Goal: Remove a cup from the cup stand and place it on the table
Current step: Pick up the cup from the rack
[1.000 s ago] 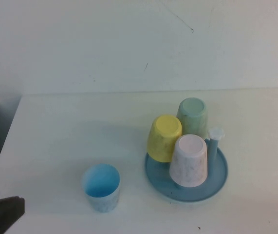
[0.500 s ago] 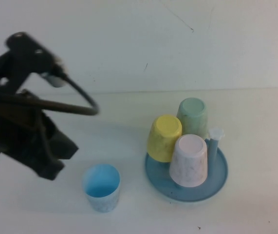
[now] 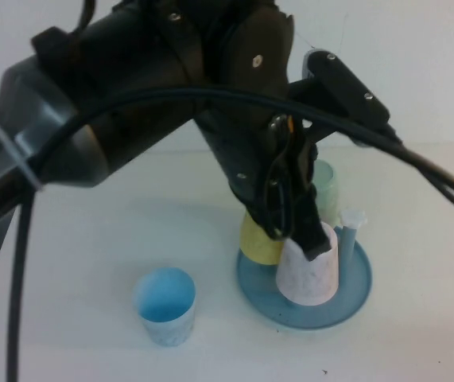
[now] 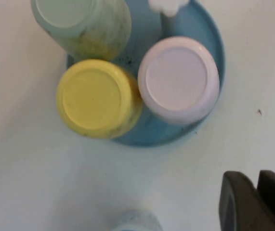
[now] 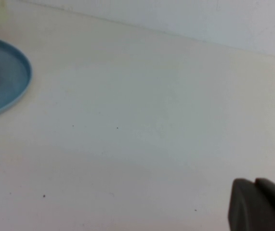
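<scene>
The pale pink cup (image 3: 309, 277) stands upside down on a peg at the front of the blue cup stand (image 3: 357, 293). In the left wrist view the cup (image 4: 178, 79) shows from above, on the stand (image 4: 215, 42). My left gripper (image 3: 316, 243) hangs well above the pink cup's top, not holding it. Its fingers (image 4: 245, 204) lie close together, shut and empty. My right gripper (image 5: 254, 183) is out of the high view. It is shut, low over the white table (image 5: 142, 120), to one side of the stand's rim (image 5: 17, 79).
A yellow cup (image 3: 257, 239) and a pale green cup (image 3: 327, 185) sit upside down on the stand. One bare peg with a white flower cap (image 3: 352, 216) stands at the right. A light blue cup (image 3: 165, 305) stands upright on the table to the left. The left arm (image 3: 155, 72) covers the back middle.
The left arm has swung in from the left edge and now reaches over the stand, its gripper above the pink cup. The cups have not moved.
</scene>
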Controlling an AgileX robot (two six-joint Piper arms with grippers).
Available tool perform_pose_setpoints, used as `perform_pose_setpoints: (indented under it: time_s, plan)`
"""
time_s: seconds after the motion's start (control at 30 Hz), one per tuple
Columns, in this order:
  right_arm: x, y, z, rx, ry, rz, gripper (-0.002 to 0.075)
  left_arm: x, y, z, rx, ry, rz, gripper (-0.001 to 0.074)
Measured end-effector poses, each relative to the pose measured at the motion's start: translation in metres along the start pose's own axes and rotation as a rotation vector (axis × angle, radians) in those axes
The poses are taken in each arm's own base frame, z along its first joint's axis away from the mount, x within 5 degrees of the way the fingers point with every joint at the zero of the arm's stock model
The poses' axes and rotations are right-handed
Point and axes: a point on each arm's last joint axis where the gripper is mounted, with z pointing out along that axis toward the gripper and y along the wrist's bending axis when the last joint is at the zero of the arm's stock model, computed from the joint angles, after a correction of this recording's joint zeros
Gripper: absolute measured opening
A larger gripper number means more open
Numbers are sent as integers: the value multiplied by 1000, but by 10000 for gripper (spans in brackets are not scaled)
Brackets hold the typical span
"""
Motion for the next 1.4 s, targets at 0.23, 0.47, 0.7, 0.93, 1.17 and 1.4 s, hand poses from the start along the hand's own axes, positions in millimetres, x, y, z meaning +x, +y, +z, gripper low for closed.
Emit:
perform_pose_setpoints:
  time_s: [0.23, 0.47, 0.7, 0.93, 1.17, 1.4]
  plan:
    - [0, 0, 0, 0, 0, 0, -3, -26, 3, 27, 38, -1, -123, 387]
    - [0, 0, 0, 0, 0, 0, -3, -31, 4, 66, 59, 75, -173, 631]
    - [0, 0, 0, 0, 0, 0, -3, -29, 8, 90, 16, 137, -170, 619]
    - [0, 0, 0, 0, 0, 0, -3, -30, 8, 98, 13, 146, -200, 617]
    - [0, 0, 0, 0, 0, 0, -3, -34, 10, 102, -3, 108, -209, 617]
    - [0, 0, 0, 0, 0, 0, -3, -36, 11, 108, -8, 83, -214, 616]
